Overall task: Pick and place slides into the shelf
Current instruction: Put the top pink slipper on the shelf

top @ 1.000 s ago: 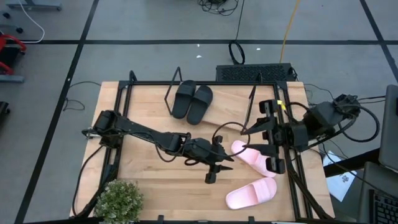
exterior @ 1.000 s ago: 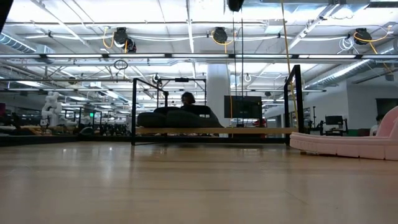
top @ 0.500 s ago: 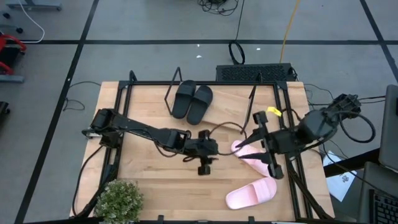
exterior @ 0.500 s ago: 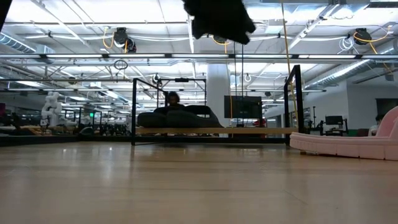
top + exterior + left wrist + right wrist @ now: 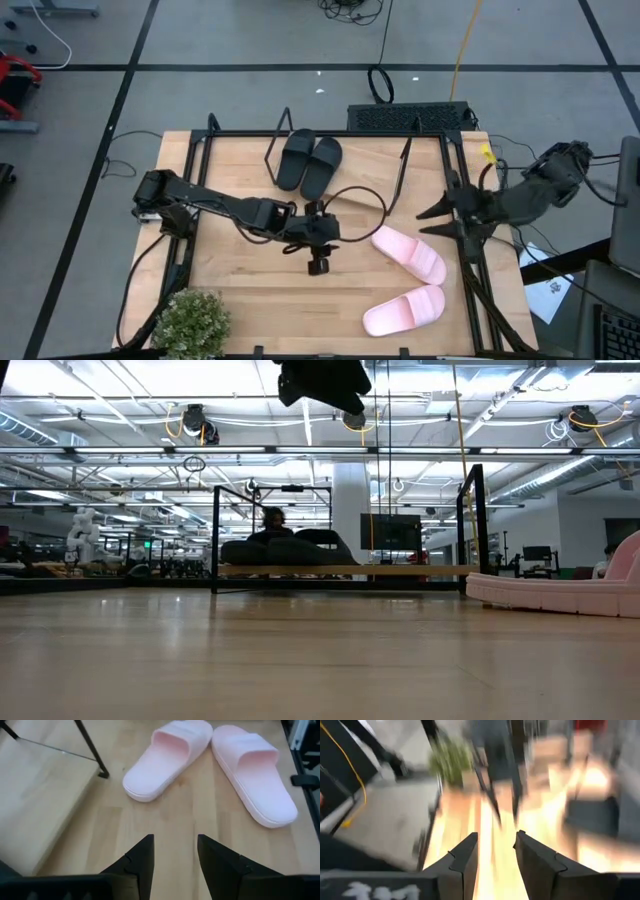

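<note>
Two black slides [image 5: 309, 161] lie side by side on the shelf [image 5: 340, 570] at the table's far middle, also in the low view [image 5: 288, 550]. Two pale pink slides rest sole-down on the table at the near right: one [image 5: 409, 253], the other [image 5: 403, 310] closer to the near edge; both show in the left wrist view [image 5: 167, 757] [image 5: 252, 772]. My left gripper [image 5: 330, 240] hangs open above the table's middle, slanting down toward the pink slides, a stretch short of them. My right gripper [image 5: 433, 218] is open above the table's right edge, clear of the slides.
A potted plant [image 5: 191, 322] stands at the near left corner. Black frame rails [image 5: 470, 290] run along the table's sides. The shelf's wire leg [image 5: 91, 749] stands left of the pink slides in the left wrist view. Bare wood lies between the shelf and the near edge.
My left gripper has drawn back toward the table's left and tipped down from nearly level to a slant. My right gripper has pulled away from above the farther pink slide toward the table's right edge, rolling as it went. The pink slides lie where they were.
</note>
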Robot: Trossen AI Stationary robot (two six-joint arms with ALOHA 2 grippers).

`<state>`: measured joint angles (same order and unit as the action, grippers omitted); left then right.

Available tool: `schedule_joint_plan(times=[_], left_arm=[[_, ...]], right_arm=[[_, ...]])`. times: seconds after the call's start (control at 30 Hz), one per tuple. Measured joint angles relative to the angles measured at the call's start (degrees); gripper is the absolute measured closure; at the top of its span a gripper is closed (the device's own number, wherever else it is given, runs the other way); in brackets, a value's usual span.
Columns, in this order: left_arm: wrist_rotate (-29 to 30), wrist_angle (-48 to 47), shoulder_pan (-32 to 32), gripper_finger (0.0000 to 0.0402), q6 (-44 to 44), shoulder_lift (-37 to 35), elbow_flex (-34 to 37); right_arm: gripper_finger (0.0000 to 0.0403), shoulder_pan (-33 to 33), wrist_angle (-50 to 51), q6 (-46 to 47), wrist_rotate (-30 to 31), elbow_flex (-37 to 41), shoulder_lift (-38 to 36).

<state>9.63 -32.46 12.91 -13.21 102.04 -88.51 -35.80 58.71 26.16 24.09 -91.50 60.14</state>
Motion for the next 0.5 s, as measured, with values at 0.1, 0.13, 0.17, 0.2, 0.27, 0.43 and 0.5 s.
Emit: schedule_joint_plan(times=[0.1, 0.13, 0.17, 0.2, 0.27, 0.43, 0.5], left_arm=[[-0.28, -0.31, 0.45, 0.0254, -1.02, 0.21, 0.01], [-0.29, -0.33, 0.52, 0.0254, -1.13, 0.22, 0.02], [-0.27, -0.28, 0.71, 0.0254, -1.29, 0.21, 0.02], [-0.26, -0.22, 0.72, 0.0254, -1.44, 0.17, 0.02], [-0.24, -0.22, 0.72, 0.0254, -1.99, 0.15, 0.02], [-0.22, 0.02, 0.74, 0.0254, -2.62, 0.17, 0.02], [-0.20, 0.53, 0.72, 0.0254, -2.63, 0.17, 0.02]], right_arm=[[0.0282, 0.03, 12.75, 13.81, -6.34, 0.03, 0.64], [0.0282, 0.01, 15.75, 17.85, -9.00, 0.24, 0.98], [0.0282, 0.01, 17.92, 21.37, -11.89, 0.83, 1.19], [0.0282, 0.01, 19.29, 24.36, -14.87, 1.79, 1.32], [0.0282, 0.01, 20.26, 29.71, -20.35, 4.35, 1.36], [0.0282, -0.27, 18.94, 44.00, -27.34, 11.98, 0.75], [0.0282, -0.69, 19.06, 49.92, -31.39, 15.25, 0.44]])
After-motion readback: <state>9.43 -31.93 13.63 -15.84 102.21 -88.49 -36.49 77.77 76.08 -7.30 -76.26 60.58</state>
